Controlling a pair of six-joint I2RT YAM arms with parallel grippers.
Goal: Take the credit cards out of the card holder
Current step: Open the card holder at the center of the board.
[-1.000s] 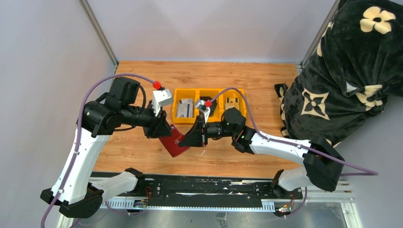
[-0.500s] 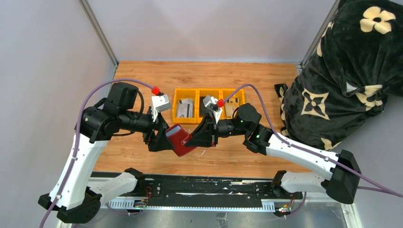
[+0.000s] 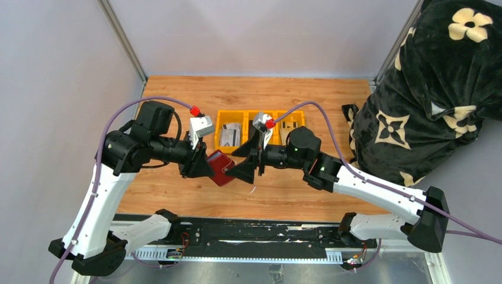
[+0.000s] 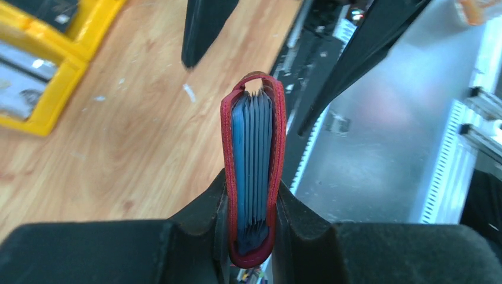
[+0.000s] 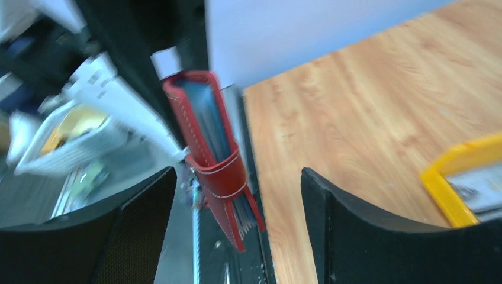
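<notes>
The dark-red card holder (image 3: 220,167) hangs above the table between the two arms. My left gripper (image 3: 204,165) is shut on its folded spine; in the left wrist view the card holder (image 4: 253,154) stands edge-on between the left gripper's (image 4: 251,201) fingers, with thin blue-grey leaves packed inside. I cannot tell whether those leaves are credit cards or lining. My right gripper (image 3: 248,160) is open, and the card holder (image 5: 210,154), its strap end nearest, sits just ahead of the right gripper's (image 5: 237,174) spread fingers without touching them. Grey-white credit cards (image 3: 229,136) lie in the tray's left compartment.
A yellow tray (image 3: 260,112) with three compartments stands behind the grippers; its right compartment holds a tan item (image 3: 289,125). A black flower-patterned bag (image 3: 438,89) fills the right side. Walls close off the left and back. A black rail (image 3: 248,239) runs along the near edge.
The right gripper has let go of the card holder and opened wide. The left gripper opened briefly, then shut again on the holder, which still shows its flat face from above.
</notes>
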